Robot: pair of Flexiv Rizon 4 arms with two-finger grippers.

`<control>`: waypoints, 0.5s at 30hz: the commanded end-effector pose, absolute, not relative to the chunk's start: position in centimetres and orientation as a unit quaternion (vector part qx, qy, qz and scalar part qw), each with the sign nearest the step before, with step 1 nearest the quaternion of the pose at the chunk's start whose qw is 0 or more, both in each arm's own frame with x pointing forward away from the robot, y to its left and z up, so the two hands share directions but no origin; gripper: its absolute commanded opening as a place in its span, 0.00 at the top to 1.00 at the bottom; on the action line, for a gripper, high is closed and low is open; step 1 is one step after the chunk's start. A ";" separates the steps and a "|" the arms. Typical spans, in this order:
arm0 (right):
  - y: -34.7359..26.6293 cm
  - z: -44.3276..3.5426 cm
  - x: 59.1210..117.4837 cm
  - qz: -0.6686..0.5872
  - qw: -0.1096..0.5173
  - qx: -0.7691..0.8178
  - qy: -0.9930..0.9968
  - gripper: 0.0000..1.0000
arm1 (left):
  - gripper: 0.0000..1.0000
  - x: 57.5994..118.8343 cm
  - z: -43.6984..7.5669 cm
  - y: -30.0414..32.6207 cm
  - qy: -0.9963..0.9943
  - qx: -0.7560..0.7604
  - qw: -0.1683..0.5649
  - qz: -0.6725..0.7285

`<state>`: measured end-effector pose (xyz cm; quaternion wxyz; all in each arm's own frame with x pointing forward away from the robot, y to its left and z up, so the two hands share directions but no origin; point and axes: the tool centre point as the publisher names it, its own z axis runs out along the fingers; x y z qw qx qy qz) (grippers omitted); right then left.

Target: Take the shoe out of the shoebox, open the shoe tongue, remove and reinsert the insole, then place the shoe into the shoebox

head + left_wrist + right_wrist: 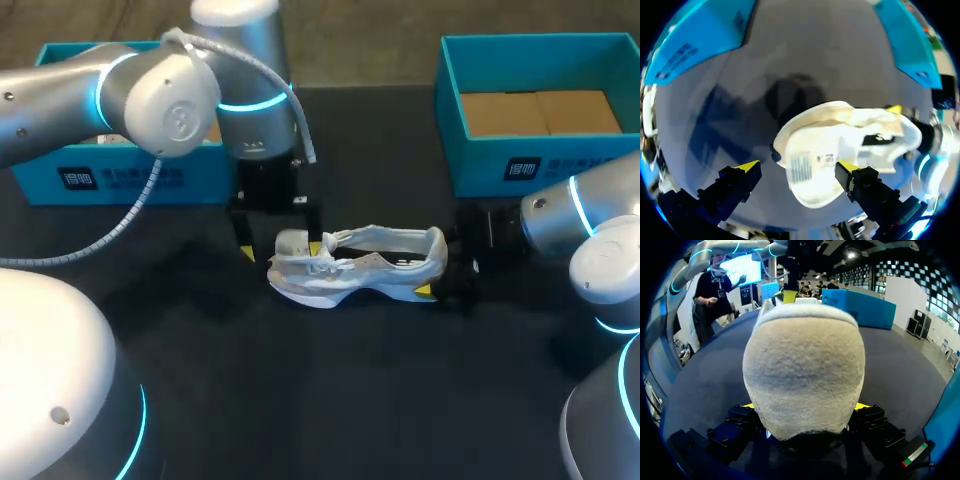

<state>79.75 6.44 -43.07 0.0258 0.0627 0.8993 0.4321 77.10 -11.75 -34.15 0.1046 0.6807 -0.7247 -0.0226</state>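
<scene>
A white shoe (360,265) stands upright on the dark table, mid-table between two blue boxes. Its tongue (812,162), white with a printed label, is folded out at the toe end. My left gripper (281,250) hangs over that end, open, fingers wide apart; in the left wrist view the left gripper (797,167) has one fingertip (847,166) over the tongue and the other over bare table. My right gripper (455,275) is at the heel. In the right wrist view the heel (805,370) fills the right gripper (805,405), both fingers against its sides.
A blue shoebox (530,150) with brown cardboard inside stands at the back right. Another blue box (130,170) stands at the back left, partly behind my left arm. The dark table (330,400) stretches in front of the shoe.
</scene>
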 end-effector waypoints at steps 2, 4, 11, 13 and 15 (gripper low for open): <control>6.8 -43.7 79.6 0.430 0.027 0.063 0.900 1.00 | 0.00 76.7 -31.2 -11.4 -0.810 0.577 0.097 0.029; 6.8 -43.7 79.6 0.430 0.027 0.063 0.900 1.00 | 0.00 76.9 -30.3 -11.6 -0.837 0.534 0.113 0.037; 6.8 -43.7 79.6 0.430 0.027 0.063 0.900 1.00 | 0.00 76.7 -27.0 -12.0 -0.940 0.271 0.206 0.026; 6.8 -43.7 79.6 0.430 0.027 0.063 0.900 1.00 | 0.00 76.5 -26.0 -12.3 -0.957 0.190 0.221 0.008; 6.8 -43.7 79.6 0.430 0.027 0.063 0.900 1.00 | 0.00 76.6 -25.4 -12.8 -0.967 0.145 0.207 -0.018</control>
